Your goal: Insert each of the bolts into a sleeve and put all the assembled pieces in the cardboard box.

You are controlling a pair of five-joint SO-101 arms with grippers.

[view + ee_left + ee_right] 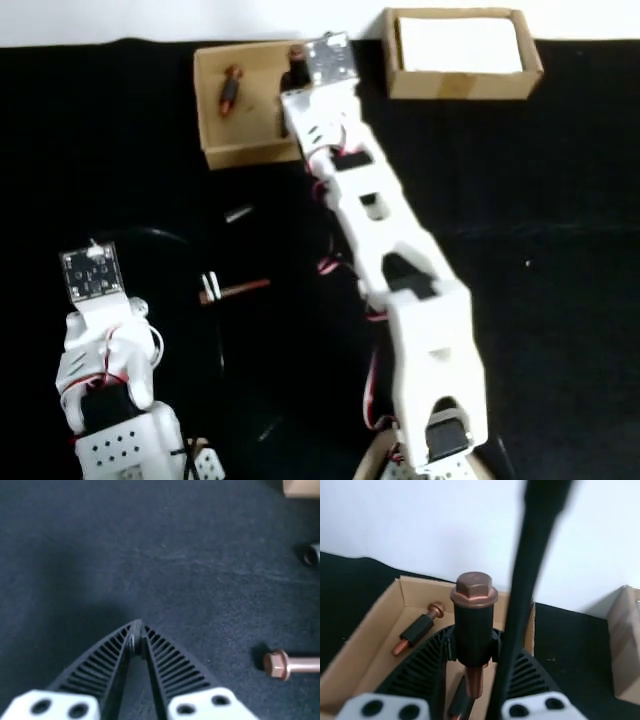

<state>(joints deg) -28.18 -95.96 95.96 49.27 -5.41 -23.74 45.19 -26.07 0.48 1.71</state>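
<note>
Ribbed black fingers of the right gripper (472,642) clench a matte black sleeve (472,625) with a hex-headed copper bolt (474,591) through it. They hold it above the cardboard box (362,655), upper centre-left in the high view. Another assembled piece (417,629) lies inside. The left gripper (137,640) is pinched closed and empty. The loose bolt (287,664) has its shank cut off by the frame edge.

A robotics test bench, it seems: a table (560,300) under black cloth, a plain white wall (395,520) behind, red wiring (328,266) loose on a white arm (400,250)

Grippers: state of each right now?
Left gripper: closed, empty.
Right gripper: closed on a sleeved bolt, held upright over the cardboard box.
</note>
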